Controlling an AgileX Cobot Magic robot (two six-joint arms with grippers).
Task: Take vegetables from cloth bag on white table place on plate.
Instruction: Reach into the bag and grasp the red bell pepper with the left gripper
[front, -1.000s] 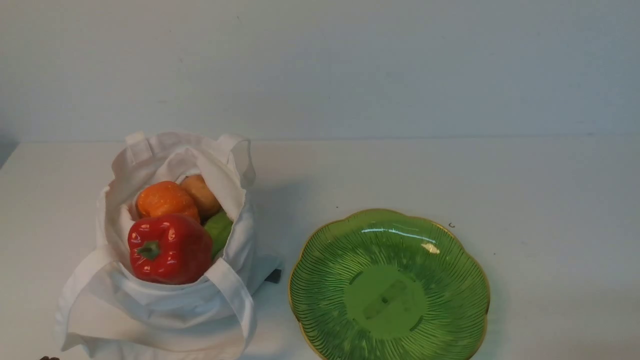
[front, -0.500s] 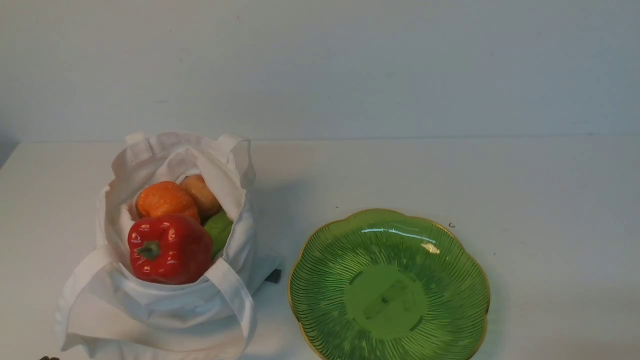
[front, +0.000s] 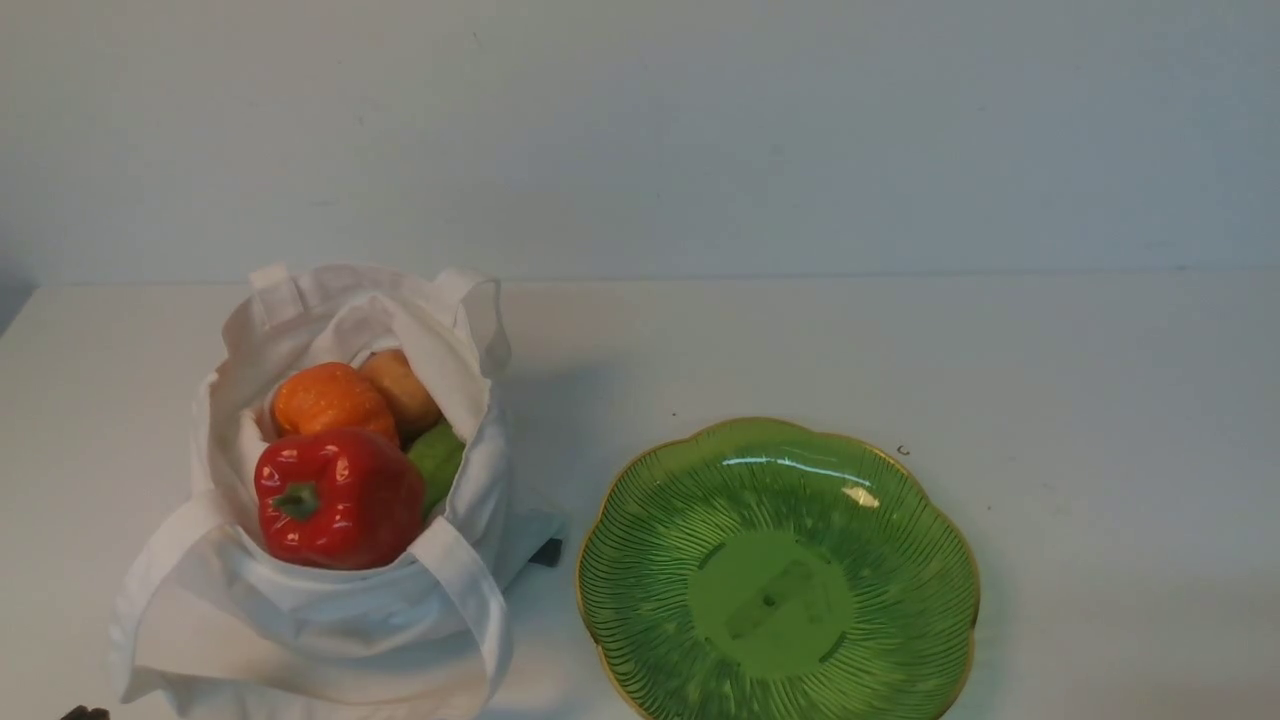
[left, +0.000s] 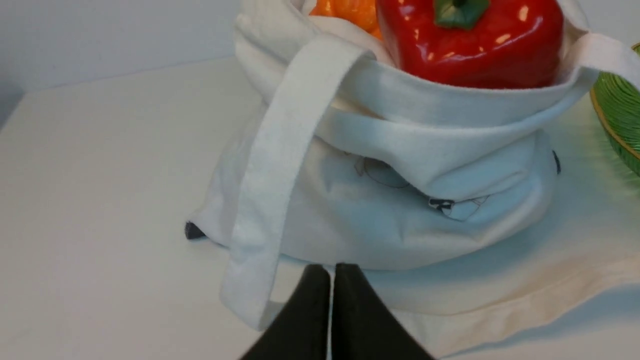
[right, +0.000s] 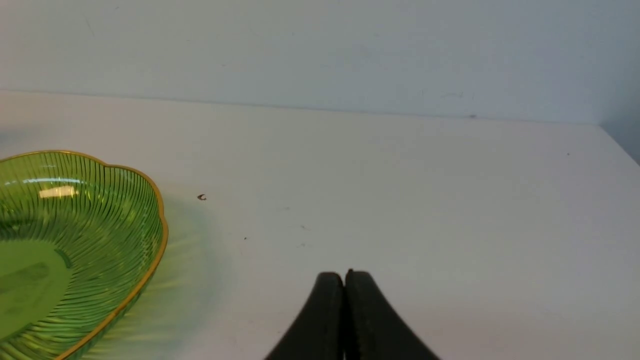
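Counter: We see a plain white counter (front: 1100, 380) running back to a pale wall (front: 640, 130). A tiny dark speck (front: 903, 451) lies just beyond the plate's far right rim.
Cloth bag: The white cloth bag (front: 320, 630) sits slumped on the left half of the counter, its mouth gaping up and towards us. One wide strap (front: 465, 580) drapes down its near side, and a small dark tab (front: 546, 551) pokes out at its right base.
Vegetables: We find all four vegetables inside the bag's mouth, packed close together.
Red bell pepper: The red bell pepper (front: 340, 500) is nearest to us, green stem facing forward, resting against the bag's near rim.
Pumpkin: The ribbed orange pumpkin (front: 330, 398) sits directly behind the pepper, touching it.
Potato: The tan potato (front: 400, 385) lies to the right of the pumpkin and further back, partly under a fold of fabric.
Gourd: We see only a slice of the light green gourd (front: 437, 462), wedged between the pepper and the bag's right wall.
Plate: The green glass plate (front: 900, 600), scalloped and gold-edged, lies flat on the counter just right of the bag, not touching it.
Left end effector: The left end effector (left: 330, 270) is clenched, its black fingers pressed together on no object, low over the counter just before the bag's near side and beside the hanging strap.
Right end effector: The right end effector (right: 345, 275) is likewise clenched and grips no object. It is over bare counter on the plate's right, well apart from the bag.
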